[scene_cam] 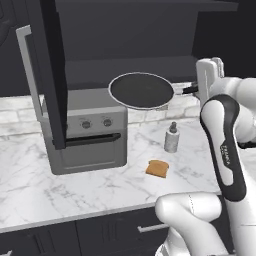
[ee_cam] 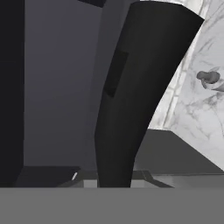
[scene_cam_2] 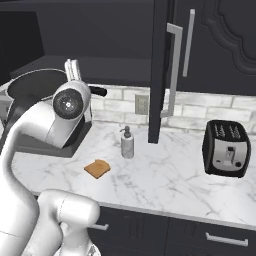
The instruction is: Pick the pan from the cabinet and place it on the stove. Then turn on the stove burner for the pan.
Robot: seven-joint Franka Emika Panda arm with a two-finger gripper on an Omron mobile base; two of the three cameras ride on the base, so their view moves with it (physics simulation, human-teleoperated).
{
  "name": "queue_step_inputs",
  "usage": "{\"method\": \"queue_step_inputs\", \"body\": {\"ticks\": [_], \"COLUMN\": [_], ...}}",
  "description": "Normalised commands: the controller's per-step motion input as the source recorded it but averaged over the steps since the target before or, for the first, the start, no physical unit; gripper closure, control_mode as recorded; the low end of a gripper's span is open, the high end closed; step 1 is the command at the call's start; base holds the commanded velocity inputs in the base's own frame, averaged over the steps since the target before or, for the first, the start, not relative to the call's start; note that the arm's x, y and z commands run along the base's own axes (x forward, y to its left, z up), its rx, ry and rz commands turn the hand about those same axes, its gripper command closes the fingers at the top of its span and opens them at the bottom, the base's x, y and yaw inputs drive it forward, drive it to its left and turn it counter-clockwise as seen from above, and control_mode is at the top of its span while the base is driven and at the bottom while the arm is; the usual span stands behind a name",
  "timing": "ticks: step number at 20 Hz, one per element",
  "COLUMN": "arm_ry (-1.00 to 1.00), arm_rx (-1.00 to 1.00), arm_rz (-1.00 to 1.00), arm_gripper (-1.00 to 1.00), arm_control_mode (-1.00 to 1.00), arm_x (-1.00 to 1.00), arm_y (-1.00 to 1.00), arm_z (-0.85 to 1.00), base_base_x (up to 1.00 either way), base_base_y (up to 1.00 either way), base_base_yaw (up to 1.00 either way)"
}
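- Gripper (scene_cam: pixel 196 90) is pinched nearly closed around the middle of the pan's slim dark handle; you see the white hand block just right of the pan in the left base view.
- Pan (scene_cam: pixel 141 91) hangs in the air, held roughly level, above the toaster oven (scene_cam: pixel 87 135) and in front of the dark open cabinet (scene_cam: pixel 47 70). It touches nothing but the gripper.
- Handling, as a judgement: rigid metal, moderately heavy. Held partway along the handle, the round body acts as a long lever, so expect it to sag or twist in the jaws if you swing fast. The handle is the only sensible hold; the rim is too wide and thin.
- In the hand view the black pan handle looms close and steep, so keep the wrist steady.
- Watch the open cabinet door (scene_cam_2: pixel 161 70) with its silver bar handle, standing out over the counter.
- On the marble counter (scene_cam: pixel 30 175) below: a soap dispenser (scene_cam: pixel 172 138), a slice of toast (scene_cam: pixel 157 168), and farther right a toaster (scene_cam_2: pixel 226 148).
- Stove not identified in these views.
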Motion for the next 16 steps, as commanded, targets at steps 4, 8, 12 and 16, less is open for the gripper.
{"method": "queue_step_inputs", "body": {"ticks": [4,8,12,16], "arm_ry": [0.00,0.00,0.00,0.00], "arm_rx": [0.00,0.01,0.00,0.00], "arm_rz": [0.00,0.00,0.00,0.00], "arm_gripper": [1.00,1.00,1.00,1.00], "arm_control_mode": [-1.00,-1.00,-1.00,1.00], "arm_x": [-0.47,-0.47,-0.35,-0.05], "arm_y": [-0.14,-0.15,-0.05,0.00], "arm_z": [-0.19,-0.22,-0.21,-0.03], "base_base_x": [0.00,0.00,0.00,-0.06], "base_base_y": [0.00,0.00,0.00,0.01], "base_base_yaw": [0.00,0.00,0.00,0.03]}}
